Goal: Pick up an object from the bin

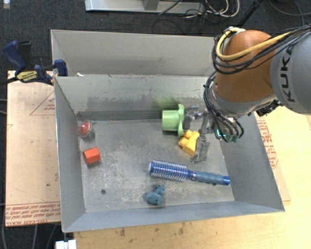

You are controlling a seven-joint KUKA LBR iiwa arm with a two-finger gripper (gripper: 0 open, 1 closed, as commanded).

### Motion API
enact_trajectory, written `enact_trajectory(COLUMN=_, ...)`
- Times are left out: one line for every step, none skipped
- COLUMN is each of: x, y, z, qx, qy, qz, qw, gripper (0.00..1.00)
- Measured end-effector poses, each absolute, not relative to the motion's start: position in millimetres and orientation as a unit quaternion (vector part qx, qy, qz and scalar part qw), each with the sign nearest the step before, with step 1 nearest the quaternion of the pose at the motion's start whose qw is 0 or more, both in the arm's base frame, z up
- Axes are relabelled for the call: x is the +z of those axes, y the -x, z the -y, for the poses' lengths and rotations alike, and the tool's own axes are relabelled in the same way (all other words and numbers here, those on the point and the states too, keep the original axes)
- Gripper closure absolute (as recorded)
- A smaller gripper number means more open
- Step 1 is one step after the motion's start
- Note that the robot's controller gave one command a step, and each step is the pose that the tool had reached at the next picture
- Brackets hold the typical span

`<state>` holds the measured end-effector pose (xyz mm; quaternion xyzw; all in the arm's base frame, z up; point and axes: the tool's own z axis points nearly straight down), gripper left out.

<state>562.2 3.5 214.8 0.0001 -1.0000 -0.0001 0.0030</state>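
Grey metal bin (68, 149) inspected from above. Clock directions are taken from the centre of its floor, with 12 o'clock toward the far wall. The robot arm, with its orange wrist cover (243, 69) and looped cables, enters from 3 o'clock and stands over the right part of the floor. The tool (199, 148) is low in the bin at about 3 o'clock. Whether it is released or clenched cannot be told, and nothing can be confirmed in its grasp. The item nearest to it is a small yellow blocky plastic piece (187, 142), lying on the floor just beside the tool at the tool's 9 o'clock; contact between the two cannot be determined. A light green plastic cylinder (171, 120) lies on its side at 1 o'clock, close to the far wall and just beyond the yellow piece. A blue plastic hairbrush (185, 174) lies flat at 4 o'clock, near the tool, with its bristled head toward 9 o'clock and its handle toward 3 o'clock. A small blue-grey lump (155, 196) sits at 6 o'clock by the near wall. An orange-red cube (92, 156) rests at 9 o'clock, and a small reddish round item (84, 128) at 10 o'clock, both well apart from the tool.
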Motion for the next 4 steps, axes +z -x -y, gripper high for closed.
enact_trajectory(x=66, y=-535.8, z=43, qx=0.000, qy=-0.018, qz=1.000, qw=0.003, gripper=0.00)
enact_trajectory(x=70, y=-538.3, z=42, qx=0.000, qy=-0.019, qz=1.000, qw=0.000, gripper=1.00)
enact_trajectory(x=182, y=-558.5, z=44, qx=0.001, qy=-0.028, qz=1.000, qw=-0.005, gripper=1.00)
enact_trajectory(x=229, y=-561.4, z=43, qx=0.000, qy=-0.029, qz=1.000, qw=-0.004, gripper=1.00)
